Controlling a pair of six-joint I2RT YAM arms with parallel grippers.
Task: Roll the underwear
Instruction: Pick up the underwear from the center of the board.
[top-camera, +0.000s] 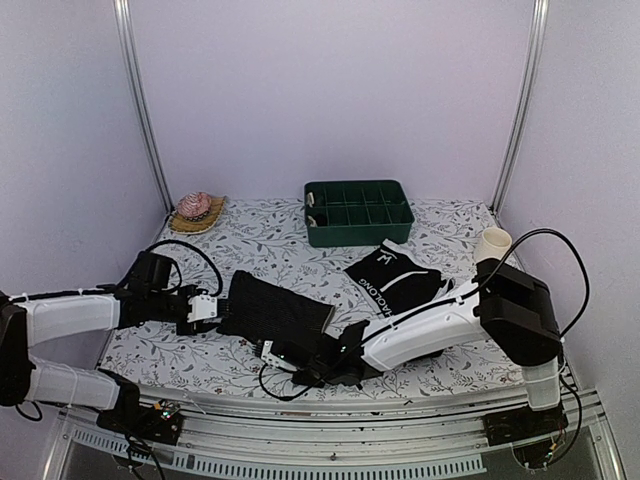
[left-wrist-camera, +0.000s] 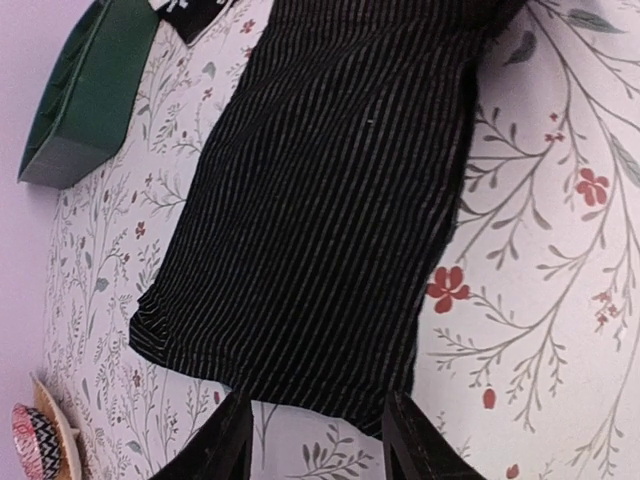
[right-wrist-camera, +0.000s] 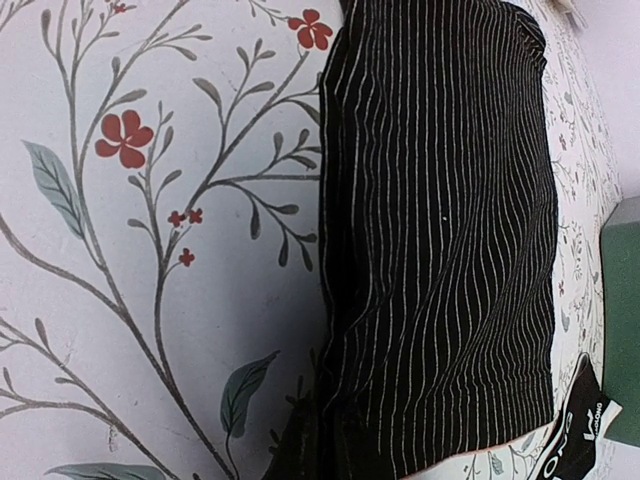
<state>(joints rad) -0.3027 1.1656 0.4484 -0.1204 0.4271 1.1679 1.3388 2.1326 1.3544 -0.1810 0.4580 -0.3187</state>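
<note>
On the floral tablecloth, at frame centre, the striped underwear is lying between pincers: the left gripper is straddling one edge, jaws apart; the right gripper is pinching the opposite edge.

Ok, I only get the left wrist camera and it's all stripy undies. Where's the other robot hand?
Observer: The right gripper is shut at the near right corner of the striped underwear. I can't tell if it's pinching cloth.
Operator: What's inside that green box?
Observer: The green tray is split into a grid of compartments.
Operator: Anything else I can't see?
Observer: A cream cup stands upright at the back right corner of the table.
</note>
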